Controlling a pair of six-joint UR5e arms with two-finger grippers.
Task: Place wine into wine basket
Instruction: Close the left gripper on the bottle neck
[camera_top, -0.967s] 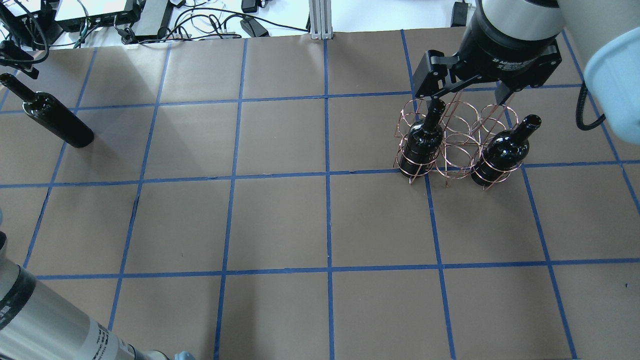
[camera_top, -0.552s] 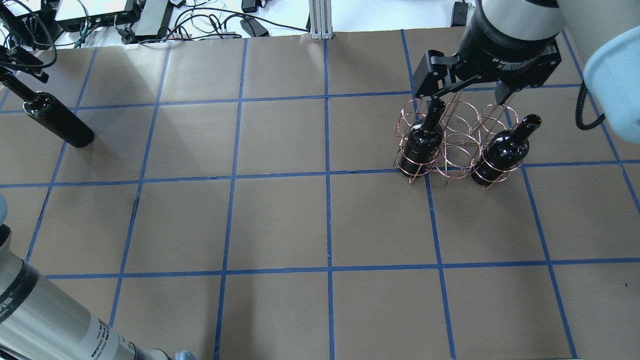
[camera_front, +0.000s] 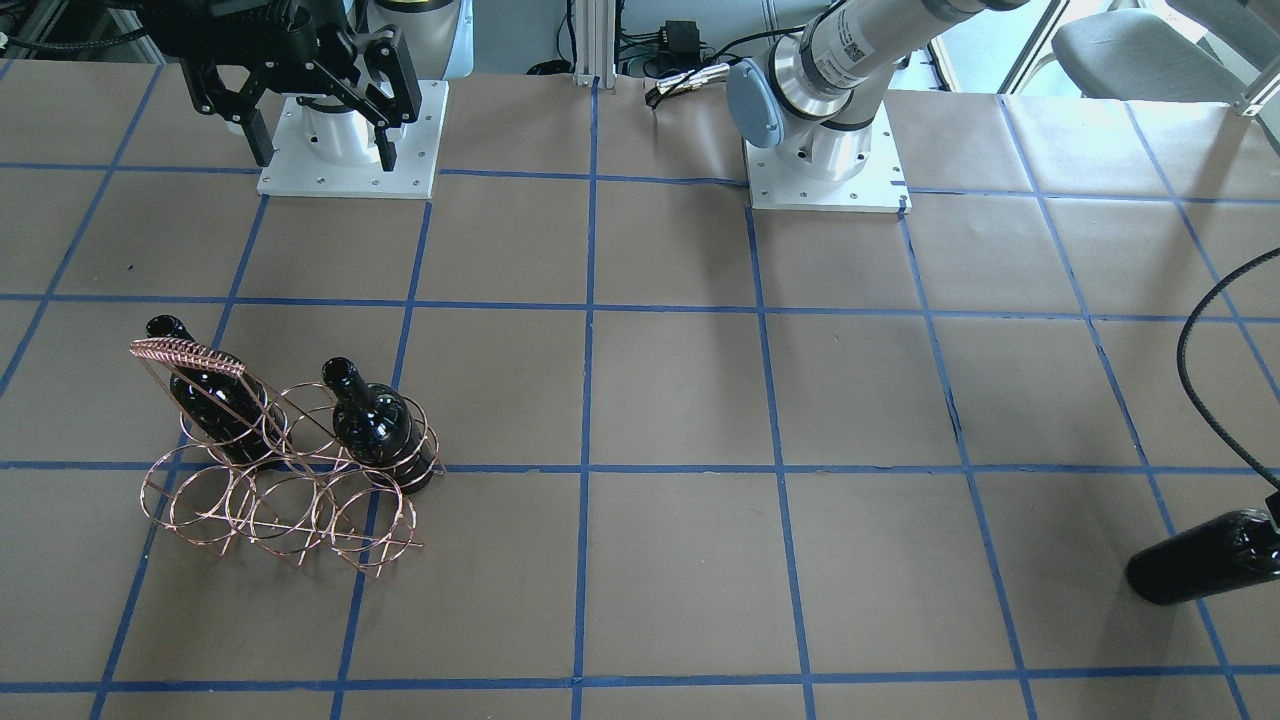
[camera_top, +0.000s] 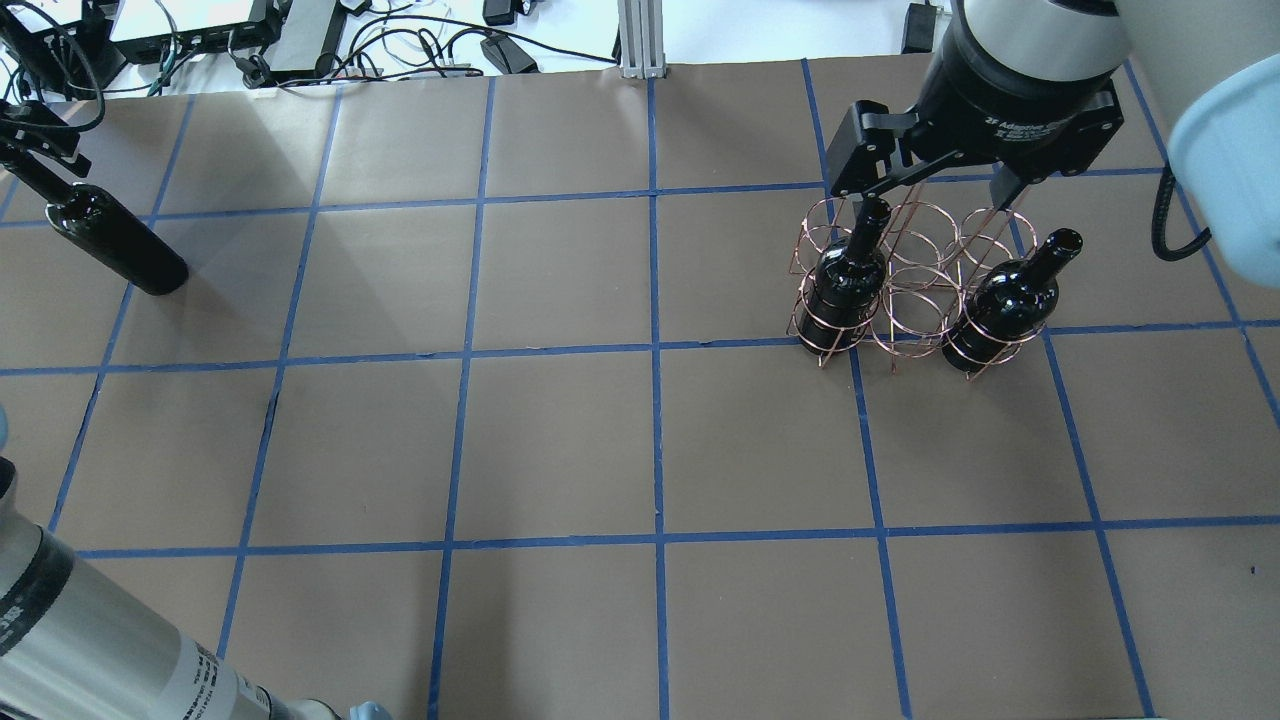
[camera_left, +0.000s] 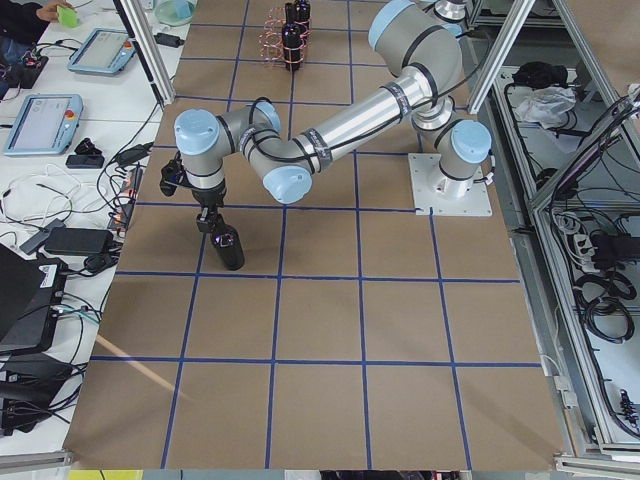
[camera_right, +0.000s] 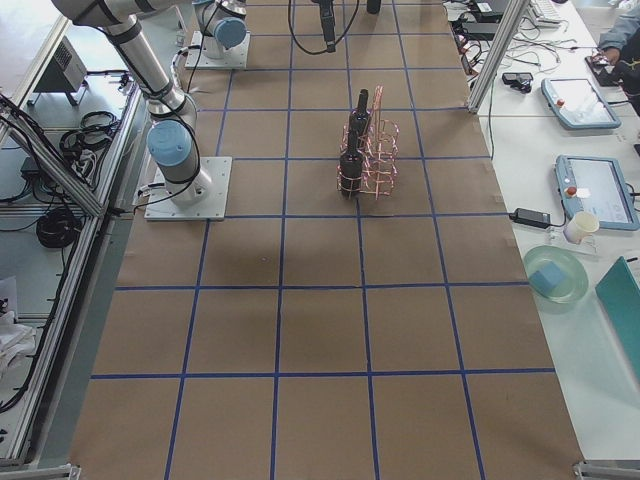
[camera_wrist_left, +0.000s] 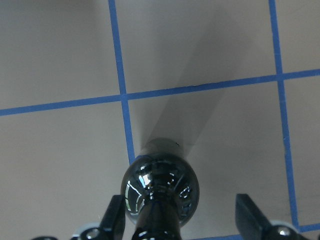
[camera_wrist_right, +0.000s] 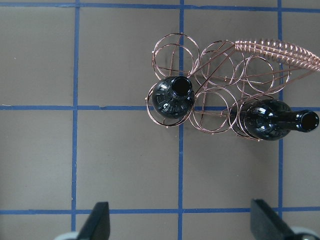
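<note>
The wine basket (camera_top: 900, 290), a copper wire rack with a coiled handle, stands at the right and holds two black bottles (camera_top: 845, 285) (camera_top: 1005, 300) in its near row. It also shows in the front view (camera_front: 280, 490) and the right wrist view (camera_wrist_right: 215, 90). My right gripper (camera_top: 930, 185) hangs open and empty above the basket. A third wine bottle (camera_top: 110, 235) stands upright on the table at the far left. My left gripper (camera_wrist_left: 182, 220) is open around its neck, with the neck close to one finger (camera_wrist_left: 115, 220) and well apart from the other.
The table is brown paper with a blue tape grid (camera_top: 655, 350). Cables and devices (camera_top: 300, 40) lie beyond the far edge. My left arm's link (camera_top: 90, 640) fills the near-left corner. The two arm bases (camera_front: 825, 165) stand at the robot's side.
My left gripper has shifted over the top of the far-left bottle, so that its fingers now flank the neck. The right gripper, basket and bottles have not moved.
</note>
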